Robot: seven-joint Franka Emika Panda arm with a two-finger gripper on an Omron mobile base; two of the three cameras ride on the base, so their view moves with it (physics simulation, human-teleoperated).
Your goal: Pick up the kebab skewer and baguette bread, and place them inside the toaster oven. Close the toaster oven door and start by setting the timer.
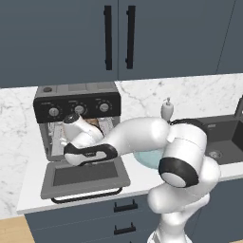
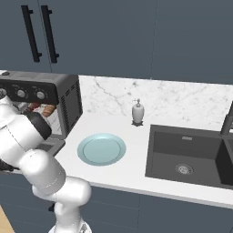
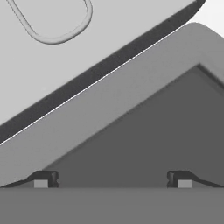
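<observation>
The toaster oven [image 1: 76, 102] stands at the counter's left, and the toaster oven door [image 1: 85, 175] lies dropped open and flat in front of it. Inside on the rack I see the reddish-brown baguette bread [image 2: 48, 110], with the kebab skewer [image 2: 32, 107] to its left, partly hidden by my arm. My arm reaches across the oven's mouth, above the door. My gripper [image 3: 113, 179] is open and holds nothing. It points down at the door's dark glass [image 3: 144, 144] from close above, near the grey frame [image 3: 109, 105].
A light blue plate [image 2: 101, 149] with nothing on it sits on the counter right of the oven. Behind it a soap dispenser [image 2: 138, 111] stands by the wall. The dark sink [image 2: 186, 154] lies further right. Three knobs [image 1: 79, 109] line the oven's black panel, and the door's handle [image 1: 85, 195] overhangs the counter edge.
</observation>
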